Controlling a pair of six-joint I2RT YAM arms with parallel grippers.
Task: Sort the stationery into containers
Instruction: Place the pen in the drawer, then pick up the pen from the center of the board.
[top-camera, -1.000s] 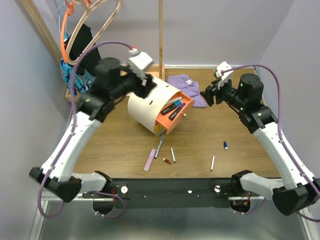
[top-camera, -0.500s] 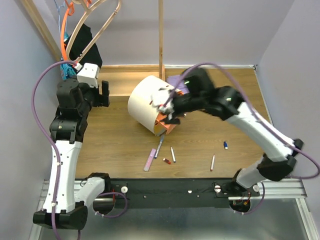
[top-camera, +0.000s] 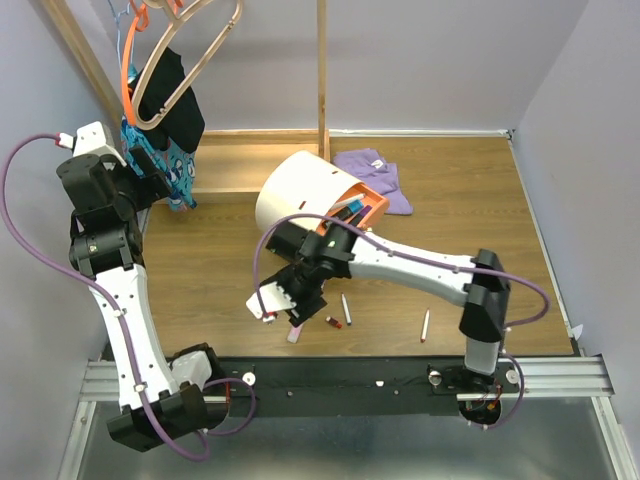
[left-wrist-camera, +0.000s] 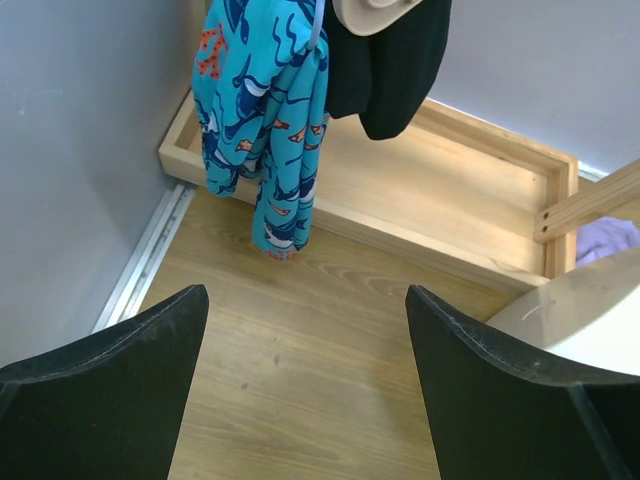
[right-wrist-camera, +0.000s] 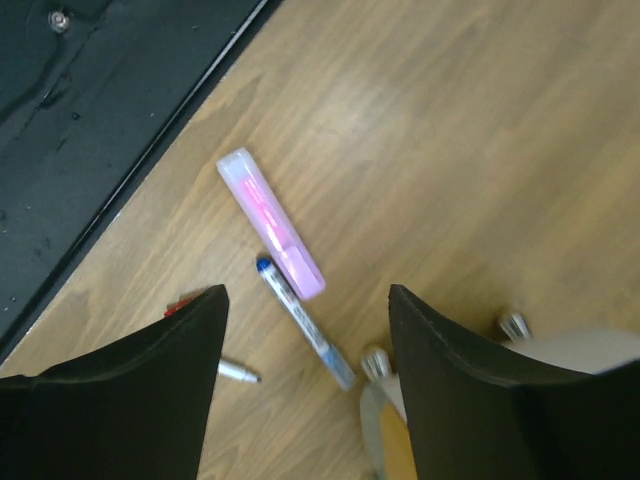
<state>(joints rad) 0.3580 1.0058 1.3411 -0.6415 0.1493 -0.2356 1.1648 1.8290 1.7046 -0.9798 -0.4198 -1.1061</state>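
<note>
left gripper (left-wrist-camera: 305, 295): fingers wide apart, nothing between them; matte black, blunt wedge tips
right gripper (right-wrist-camera: 305, 295): fingers apart, nothing clamped; same matte black wedges, over the wood-grain table (right-wrist-camera: 480, 130)
pink highlighter (right-wrist-camera: 272, 225): translucent pink, flat chunky bar; on the table ahead of the right fingers, its near end reaching into the gap
pen (right-wrist-camera: 305, 325): slim silver-grey barrel, blue cap; lies in the gap between the right fingers, cap end just beside the highlighter
markings: faint print along the pen barrel, too blurred to read
white pen (right-wrist-camera: 238, 373): only a thin tip shows, by the right finger nearer the black rail (right-wrist-camera: 100, 100)
red bit (right-wrist-camera: 180, 303): at the edge of that same finger, mostly hidden, can't tell what it is
drum (top-camera: 300, 200): smooth cream-white cylinder, axis tilted; its rim and round metal feet (right-wrist-camera: 513, 325) sit just beside the other right finger; its curved wall also shows past one left finger
orange drawer (top-camera: 357, 212): holds black, pink and blue markers (top-camera: 345, 214)
wooden tray (left-wrist-camera: 450, 200): pale wood, raised rim, ahead of the left fingers, well apart
garment (left-wrist-camera: 260, 120): blue patterned fabric, hanging over the tray corner
</note>
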